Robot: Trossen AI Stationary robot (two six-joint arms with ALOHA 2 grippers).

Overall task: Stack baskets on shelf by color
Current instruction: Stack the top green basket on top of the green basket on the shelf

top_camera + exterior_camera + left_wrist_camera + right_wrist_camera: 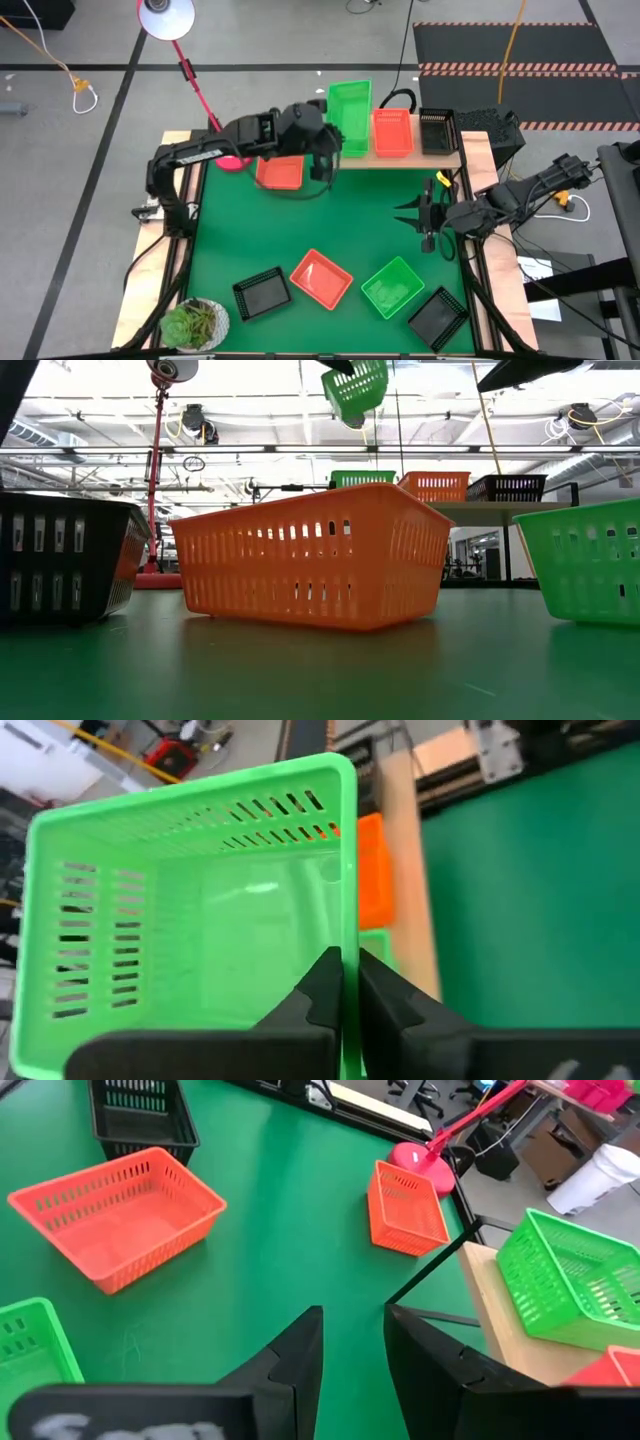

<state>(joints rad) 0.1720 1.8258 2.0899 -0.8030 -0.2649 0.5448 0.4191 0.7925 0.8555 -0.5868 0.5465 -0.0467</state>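
My left gripper (333, 138) is shut on a green basket (350, 112), which it holds in the air (355, 388) over the left end of the light-wood shelf (462, 158). On that end a second green basket (362, 478) rests on its base. Beside it on the shelf stand an orange basket (392, 132) and a black basket (436, 130). My right gripper (420, 215) is open and hovers over the table's right side, touching nothing. My left gripper pinches the rim of the green basket's side wall (348, 935), with one finger (318, 992) inside the basket and the other (388, 1005) outside. It comes at the basket from the table's left. The basket is lifted clear and hangs tilted above the shelf.
An orange basket (280, 172) sits on the green table under my left arm, next to the pink lamp base (232, 160). Along the near edge are a black basket (262, 293), an orange one (321, 278), a green one (392, 287), another black one (438, 317) and a potted plant (195, 322).
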